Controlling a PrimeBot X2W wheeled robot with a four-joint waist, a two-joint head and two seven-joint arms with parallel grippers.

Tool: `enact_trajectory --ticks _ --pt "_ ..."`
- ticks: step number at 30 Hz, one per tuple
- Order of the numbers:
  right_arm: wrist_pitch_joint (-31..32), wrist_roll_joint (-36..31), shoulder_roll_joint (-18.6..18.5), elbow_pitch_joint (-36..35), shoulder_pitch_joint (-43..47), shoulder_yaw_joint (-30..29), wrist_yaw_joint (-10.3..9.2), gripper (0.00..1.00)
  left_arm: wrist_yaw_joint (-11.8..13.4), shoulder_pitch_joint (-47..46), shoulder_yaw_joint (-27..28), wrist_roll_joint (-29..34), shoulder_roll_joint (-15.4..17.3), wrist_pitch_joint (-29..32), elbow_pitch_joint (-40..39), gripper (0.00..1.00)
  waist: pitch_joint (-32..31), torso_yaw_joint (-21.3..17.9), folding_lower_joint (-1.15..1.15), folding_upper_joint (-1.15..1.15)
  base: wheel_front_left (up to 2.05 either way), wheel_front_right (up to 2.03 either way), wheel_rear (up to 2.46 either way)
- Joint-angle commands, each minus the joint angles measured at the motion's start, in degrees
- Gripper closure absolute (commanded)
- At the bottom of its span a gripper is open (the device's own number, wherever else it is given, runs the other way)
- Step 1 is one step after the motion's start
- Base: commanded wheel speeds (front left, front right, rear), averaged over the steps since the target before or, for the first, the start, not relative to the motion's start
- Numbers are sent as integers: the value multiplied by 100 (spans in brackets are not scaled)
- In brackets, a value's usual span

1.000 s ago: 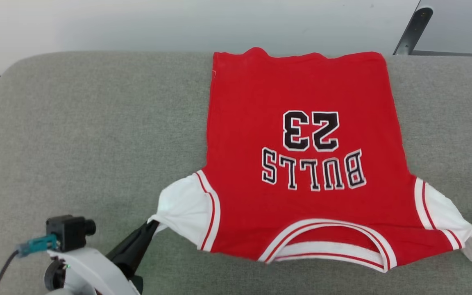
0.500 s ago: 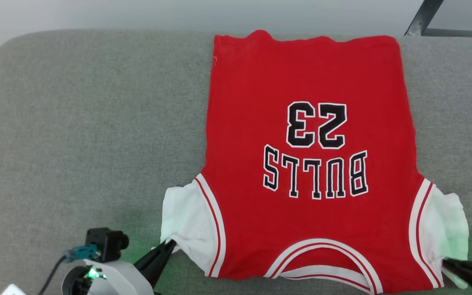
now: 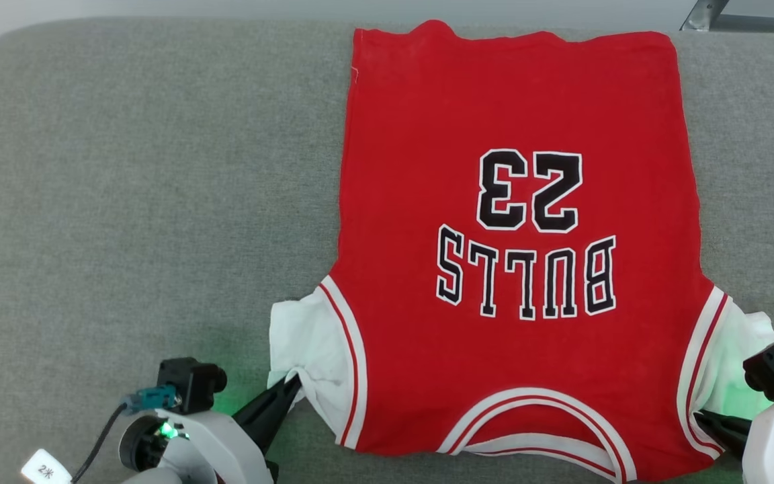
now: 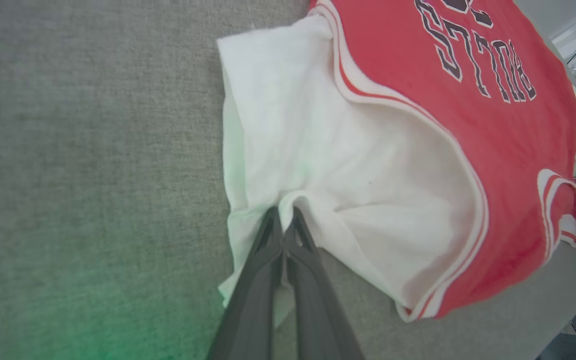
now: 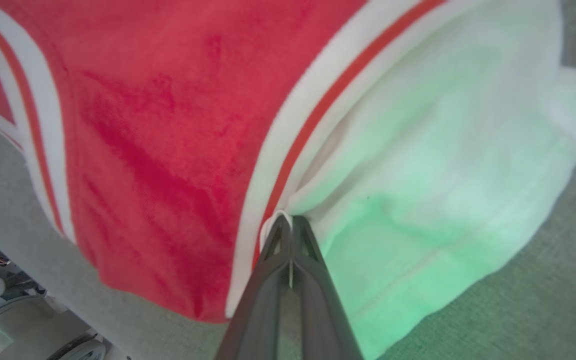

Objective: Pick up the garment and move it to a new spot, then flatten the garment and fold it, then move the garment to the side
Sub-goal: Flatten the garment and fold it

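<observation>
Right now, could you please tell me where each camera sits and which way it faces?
Head: on the head, looking down at the jersey on grey surface; left claw and right claw at bottom corners.
Left wrist: along left claw, shut on a white sleeve.
Right wrist: along right claw, shut on the other sleeve.
All share the jersey.

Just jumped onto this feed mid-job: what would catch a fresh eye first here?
The red jersey dominates, spread flat on the right half of the grey surface, its black lettering upside down in the head view. At its near corners, the left end effector and right end effector are each shut on one of its white sleeves.
</observation>
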Motion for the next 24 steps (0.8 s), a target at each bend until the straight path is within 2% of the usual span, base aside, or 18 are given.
enact_trajectory --ticks 1,2,3,9,16,20,24 --pt "-10 -92 212 98 -44 150 -6 70 10 -24 -13 -23 -66 47 185 100 18 -19 0 0 0 0 0" --pt "-103 -115 267 76 -88 69 -7 31 -6 -21 -14 -23 -71 45 214 100 6 -31 0 0 0 0 0" --pt "-186 -143 296 65 -117 -24 -7 0 -12 -15 -17 -26 -74 41 236 100 -14 -43 0 0 0 0 0" --pt "-332 -139 183 -300 -72 -755 -6 0 -11 94 -47 -31 -82 -4 186 100 -191 -72 0 0 0 0 0" --pt "65 60 -206 -805 -511 -1842 -6 0 60 -7 -86 112 -115 -10 -72 100 -97 71 0 0 0 0 0" --pt "315 136 -219 -584 -1170 -1835 -6 0 98 -158 -81 221 -156 2 -195 100 89 202 0 0 0 0 0" --pt "731 47 -164 191 -2435 -1415 -6 0 59 -428 -121 392 -195 90 -318 100 409 437 0 0 0 0 0"
